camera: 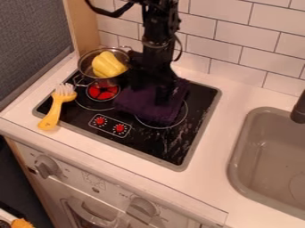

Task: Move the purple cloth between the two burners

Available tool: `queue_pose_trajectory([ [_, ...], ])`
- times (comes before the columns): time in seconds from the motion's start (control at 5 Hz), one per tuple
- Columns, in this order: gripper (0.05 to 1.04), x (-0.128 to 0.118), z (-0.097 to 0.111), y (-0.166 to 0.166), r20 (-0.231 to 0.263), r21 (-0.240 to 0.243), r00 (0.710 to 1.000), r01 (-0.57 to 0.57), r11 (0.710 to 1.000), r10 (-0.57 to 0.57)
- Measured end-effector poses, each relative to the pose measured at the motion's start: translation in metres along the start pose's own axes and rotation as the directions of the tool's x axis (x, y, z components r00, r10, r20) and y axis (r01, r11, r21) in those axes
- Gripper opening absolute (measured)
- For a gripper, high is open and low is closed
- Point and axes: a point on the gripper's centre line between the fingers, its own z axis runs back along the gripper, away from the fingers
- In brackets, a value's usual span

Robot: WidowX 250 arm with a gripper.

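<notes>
The gripper hangs over the right part of the black stove top, low at the purple cloth. Dark parts of the arm cover the cloth's upper part, and how the fingers stand there cannot be made out. The cloth lies in a folded heap over much of the right burner, its left end reaching toward the left burner, whose red centre shows.
A metal pot holding a yellow object stands at the back left of the stove. A yellow-handled brush lies across the stove's left edge. To the right is a grey sink; a tiled wall stands behind.
</notes>
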Motion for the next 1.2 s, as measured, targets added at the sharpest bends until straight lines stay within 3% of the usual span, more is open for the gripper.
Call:
queue_pose_trajectory([
  [0.2, 1.0, -0.057, -0.001, 0.002, -0.029, -0.033, 1.0, -0.002, 0.999, 0.001],
  [0.4, 1.001, -0.106, -0.002, -0.004, -0.048, -0.103, 0.999, 0.011, 0.995, -0.016],
  [0.6, 1.0, -0.115, -0.003, -0.003, -0.014, -0.152, 0.999, 0.026, 0.988, -0.029],
  [0.8, 1.001, -0.107, 0.001, -0.002, 0.016, -0.162, 0.998, 0.066, 0.985, -0.064],
  [1.2, 1.001, -0.096, 0.067, 0.006, 0.158, -0.121, 0.985, 0.088, 0.989, -0.068],
])
